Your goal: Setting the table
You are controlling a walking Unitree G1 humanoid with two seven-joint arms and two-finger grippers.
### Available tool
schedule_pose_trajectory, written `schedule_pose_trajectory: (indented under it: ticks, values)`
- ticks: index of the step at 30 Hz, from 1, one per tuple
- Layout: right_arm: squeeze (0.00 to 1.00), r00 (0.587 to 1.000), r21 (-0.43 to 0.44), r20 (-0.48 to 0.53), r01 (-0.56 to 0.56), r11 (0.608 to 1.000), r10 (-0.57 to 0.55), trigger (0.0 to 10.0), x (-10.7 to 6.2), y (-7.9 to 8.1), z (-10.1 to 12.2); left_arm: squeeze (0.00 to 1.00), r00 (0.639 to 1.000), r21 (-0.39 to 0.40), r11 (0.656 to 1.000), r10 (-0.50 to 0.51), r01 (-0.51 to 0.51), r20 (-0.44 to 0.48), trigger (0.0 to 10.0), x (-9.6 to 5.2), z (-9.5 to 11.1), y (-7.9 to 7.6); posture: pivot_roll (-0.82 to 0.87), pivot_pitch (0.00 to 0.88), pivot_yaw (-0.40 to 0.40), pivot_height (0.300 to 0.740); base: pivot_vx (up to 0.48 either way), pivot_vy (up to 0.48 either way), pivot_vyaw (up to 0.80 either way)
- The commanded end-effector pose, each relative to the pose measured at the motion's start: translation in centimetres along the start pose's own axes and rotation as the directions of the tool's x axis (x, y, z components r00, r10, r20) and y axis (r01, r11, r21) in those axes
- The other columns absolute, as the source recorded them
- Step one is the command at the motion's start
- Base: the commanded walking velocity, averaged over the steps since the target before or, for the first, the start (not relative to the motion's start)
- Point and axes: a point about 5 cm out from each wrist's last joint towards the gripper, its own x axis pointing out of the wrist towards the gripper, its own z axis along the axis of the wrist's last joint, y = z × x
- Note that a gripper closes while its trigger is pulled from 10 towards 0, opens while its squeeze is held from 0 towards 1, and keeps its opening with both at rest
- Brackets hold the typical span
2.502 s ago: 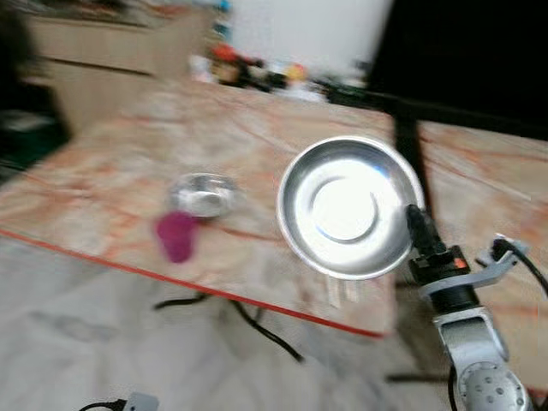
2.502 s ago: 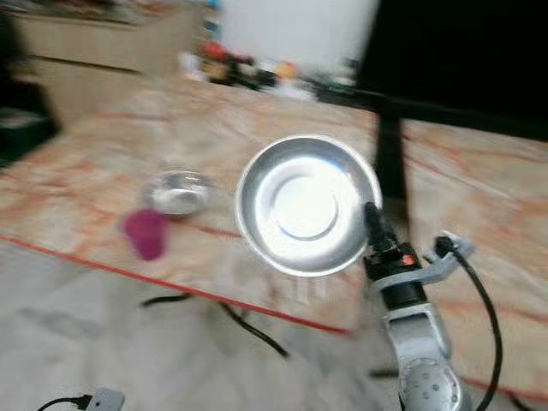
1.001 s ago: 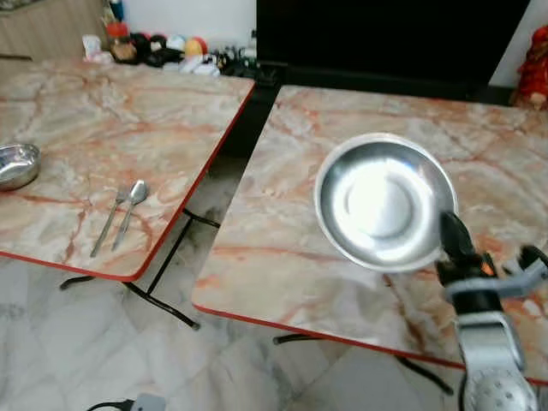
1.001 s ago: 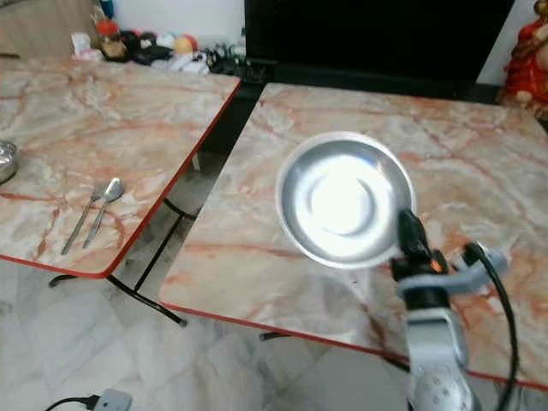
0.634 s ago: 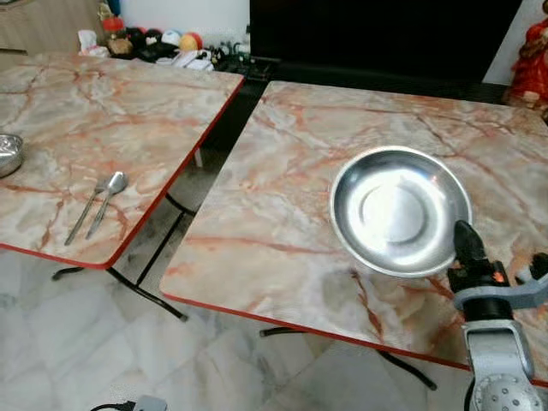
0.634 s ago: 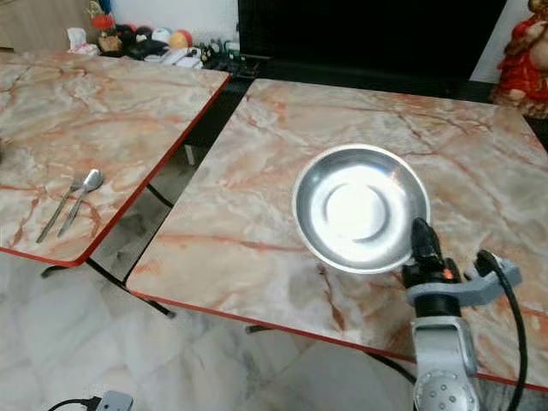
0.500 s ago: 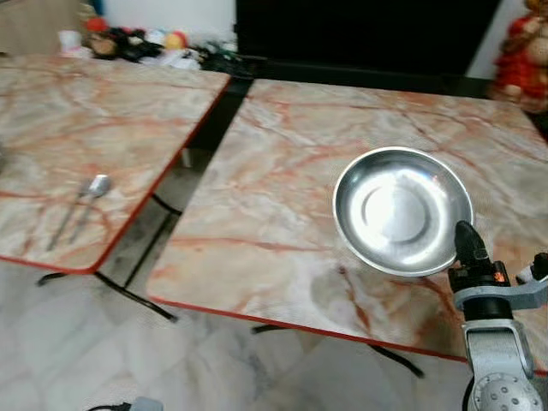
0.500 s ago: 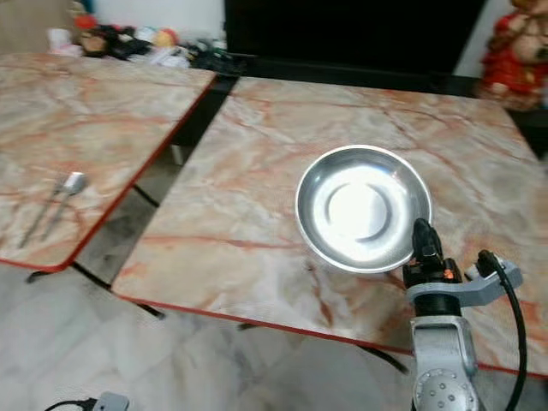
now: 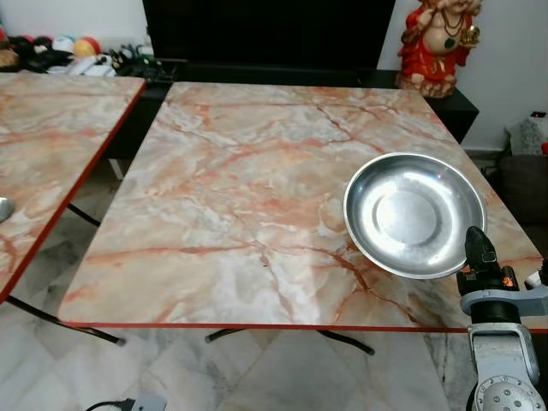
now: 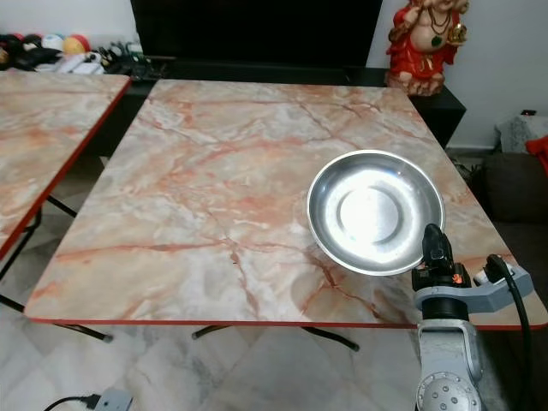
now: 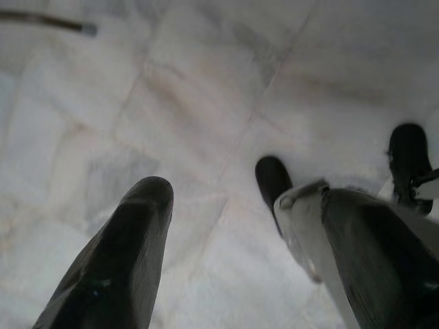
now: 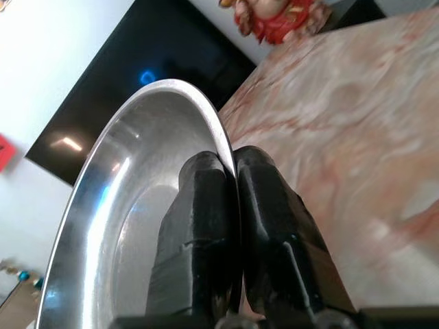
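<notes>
Right hand (image 10: 434,242): your 2 black fingers are clamped on the near rim of the steel plate, 1 finger inside the rim, 1 outside, as the right wrist view shows it.
Steel plate (image 9: 414,214): held tilted over the near right part of the marble surface, its hollow facing you. You cannot tell from these views whether its far edge touches the top.
Marble surface (image 9: 257,171): pink-veined top with a red edge, straight ahead of you.
Second surface (image 9: 43,145): same marble, on your left, apart from the first by a gap.
Spoon bowl (image 9: 3,208): a small bright piece at the left margin, on the second surface; too little of it shows to say more.
Left hand (image 11: 236,226): hangs over the pale tiled floor (image 11: 171,103), fingers spread apart, nothing between them.
Red figurine (image 10: 419,43): stands on a dark low cabinet behind the far right corner.
Dark screen (image 9: 265,30): behind the far edge.
Small clutter (image 9: 77,53): far left, too small to name.
</notes>
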Motion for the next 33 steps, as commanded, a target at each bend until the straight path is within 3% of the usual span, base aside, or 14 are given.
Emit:
schedule_pose_trajectory:
  ticks: [1,6,8,15,18,23,33]
  values:
    - [0.0,1.0,0.0,-0.022,-0.002,1.0,0.002,10.0,0.0,0.2,-0.4,0.0,0.999,0.022,1.0,-0.01,0.011,-0.032,10.0,-0.1,-0.7,-0.1,-0.07,0.15,-0.026,0.74,0.0,0.0,0.0]
    - [0.0,0.994,-0.054,-0.108,-0.014,0.998,0.008,10.0,0.0,0.1,-1.3,0.0,0.999,0.019,1.0,-0.01,0.01,-0.033,10.0,-0.1,-0.7,-0.2,-0.07,0.15,-0.029,0.74,0.0,0.0,0.0]
    - [0.0,0.983,-0.102,-0.181,0.018,0.995,-0.036,10.0,-0.2,-0.6,-2.0,0.0,0.999,0.018,1.0,-0.01,0.01,-0.033,10.0,-0.1,-0.7,-0.2,-0.08,0.149,-0.032,0.74,0.0,0.0,0.0]
    - [0.0,0.958,-0.139,-0.263,0.075,0.987,-0.11,10.0,-0.8,-1.8,-2.2,0.0,0.999,0.018,1.0,-0.018,0.019,-0.04,10.0,-0.1,-0.8,-0.3,-0.08,0.152,-0.033,0.74,0.0,0.0,0.0]
    - [0.0,0.946,-0.111,-0.3,0.091,0.99,-0.12,10.0,-1.2,-2.2,-2.4,0.0,0.999,0.015,1.0,-0.02,0.021,-0.042,10.0,-0.1,-0.8,-0.4,-0.08,0.154,-0.032,0.74,0.0,0.0,0.0]
    - [0.0,0.906,-0.141,-0.401,0.083,0.987,-0.133,10.0,-2.0,-2.7,-3.5,0.0,0.999,0.018,1.0,-0.024,0.024,-0.044,10.0,-0.1,-0.8,-0.4,-0.08,0.155,-0.031,0.74,0.0,0.0,0.0]
    - [0.0,0.91,-0.148,-0.394,0.076,0.986,-0.129,10.0,-1.9,-2.8,-3.6,0.0,0.999,0.02,0.999,-0.024,0.025,-0.042,10.0,-0.1,-0.8,-0.3,-0.08,0.158,-0.027,0.74,0.0,0.0,0.0]
